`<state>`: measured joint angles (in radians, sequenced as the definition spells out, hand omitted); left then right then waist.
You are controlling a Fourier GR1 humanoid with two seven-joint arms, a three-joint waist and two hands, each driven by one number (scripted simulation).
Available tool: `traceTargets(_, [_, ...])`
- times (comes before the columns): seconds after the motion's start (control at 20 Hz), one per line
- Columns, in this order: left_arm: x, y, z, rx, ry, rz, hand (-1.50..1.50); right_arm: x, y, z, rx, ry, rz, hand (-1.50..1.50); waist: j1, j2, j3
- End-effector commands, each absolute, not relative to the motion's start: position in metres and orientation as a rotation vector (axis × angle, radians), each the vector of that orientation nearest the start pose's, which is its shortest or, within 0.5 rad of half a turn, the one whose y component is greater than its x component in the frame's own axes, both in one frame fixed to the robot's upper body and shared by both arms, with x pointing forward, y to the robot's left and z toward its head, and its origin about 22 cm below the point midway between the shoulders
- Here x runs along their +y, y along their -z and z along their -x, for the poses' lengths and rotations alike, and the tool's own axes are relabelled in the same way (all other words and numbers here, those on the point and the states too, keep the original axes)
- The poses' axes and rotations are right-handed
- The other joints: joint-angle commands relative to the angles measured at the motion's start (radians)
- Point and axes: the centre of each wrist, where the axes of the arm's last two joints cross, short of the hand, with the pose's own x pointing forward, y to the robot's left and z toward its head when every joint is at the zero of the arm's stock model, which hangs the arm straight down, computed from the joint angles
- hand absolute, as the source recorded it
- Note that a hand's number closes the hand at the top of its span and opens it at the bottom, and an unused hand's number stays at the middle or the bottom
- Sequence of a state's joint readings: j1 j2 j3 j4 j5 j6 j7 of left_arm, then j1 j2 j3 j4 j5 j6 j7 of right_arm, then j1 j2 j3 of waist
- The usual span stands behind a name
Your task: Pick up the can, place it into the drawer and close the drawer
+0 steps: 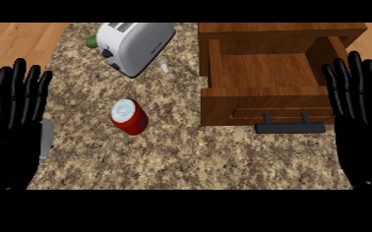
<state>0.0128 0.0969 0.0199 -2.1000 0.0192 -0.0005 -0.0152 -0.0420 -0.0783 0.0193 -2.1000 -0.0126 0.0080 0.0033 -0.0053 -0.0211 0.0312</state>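
A red can (129,117) with a silver top stands on the speckled counter, left of centre. To its right a wooden drawer (265,91) is pulled open, its inside bare, with a black handle (289,126) on its front. My left hand (20,113) rests open at the left edge, fingers up, well left of the can. At the right edge my right hand (352,108) rests open too, fingers up, overlapping the drawer's right side.
A white toaster (134,44) lies at the back of the counter, a green object (92,41) just behind its left end. A small clear item (165,66) sits beside the toaster. Wooden floor (33,39) shows beyond the counter's left edge.
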Motion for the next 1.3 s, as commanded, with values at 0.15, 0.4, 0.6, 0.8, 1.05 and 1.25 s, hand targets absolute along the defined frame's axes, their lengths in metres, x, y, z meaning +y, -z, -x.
traceTargets(0.15, [0.202, -0.128, -0.214, -2.085, -0.032, -0.243, -1.50, -0.242, -0.132, -0.216, -2.132, -0.061, 0.000, -1.50, 0.001, 0.021, -0.030])
traceTargets(0.4, [0.235, -0.088, -0.194, -1.672, -0.349, -0.391, -1.50, -0.255, -0.099, -0.201, -1.812, 0.074, 0.139, -1.50, 0.001, 0.022, -0.030])
traceTargets(0.6, [0.211, -0.110, -0.189, -1.652, -0.376, -0.416, -1.50, -0.265, -0.096, -0.200, -1.802, 0.069, 0.147, -1.50, 0.003, 0.020, -0.030])
traceTargets(0.8, [0.208, -0.111, -0.180, -1.656, -0.374, -0.426, -1.50, -0.263, -0.093, -0.192, -1.793, 0.069, 0.147, -1.50, 0.005, 0.020, -0.031])
traceTargets(1.05, [0.192, -0.125, -0.197, -1.647, -0.368, -0.427, -1.50, -0.264, -0.102, -0.192, -1.802, 0.074, 0.161, -1.50, 0.003, 0.020, -0.031])
traceTargets(1.25, [0.188, -0.109, -0.206, -1.626, -0.351, -0.392, -1.50, -0.263, -0.101, -0.200, -1.812, 0.070, 0.182, -1.50, 0.004, 0.021, -0.031])
